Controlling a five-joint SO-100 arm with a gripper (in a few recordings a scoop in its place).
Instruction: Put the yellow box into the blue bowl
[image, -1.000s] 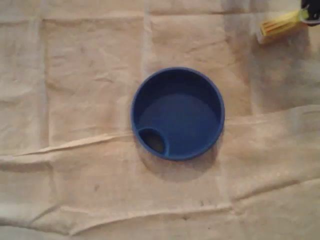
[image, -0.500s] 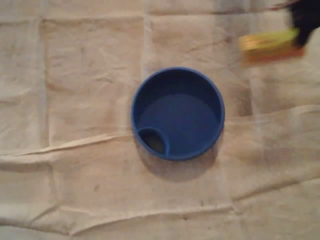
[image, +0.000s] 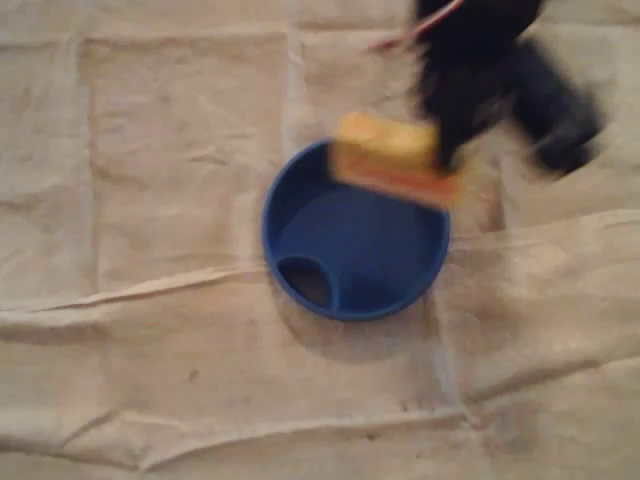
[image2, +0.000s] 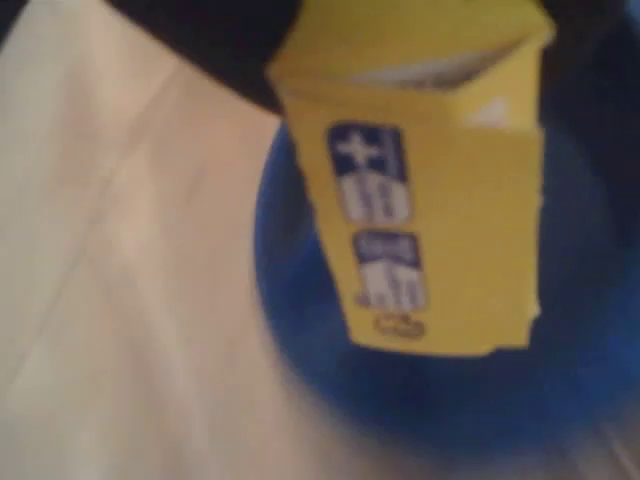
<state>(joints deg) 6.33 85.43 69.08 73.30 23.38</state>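
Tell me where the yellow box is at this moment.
In the overhead view, the yellow box hangs from the gripper over the top rim of the blue bowl.

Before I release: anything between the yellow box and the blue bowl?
Nothing. In the wrist view the yellow box hangs over the bare inside of the blue bowl; the overhead view shows it above the upper rim.

Arm (image: 490, 70) all black, chunky segments, badly blurred. Thin reddish cable (image: 415, 35) runs along its upper end. Pincer (image: 441, 150) black too, details too smeared to tell.
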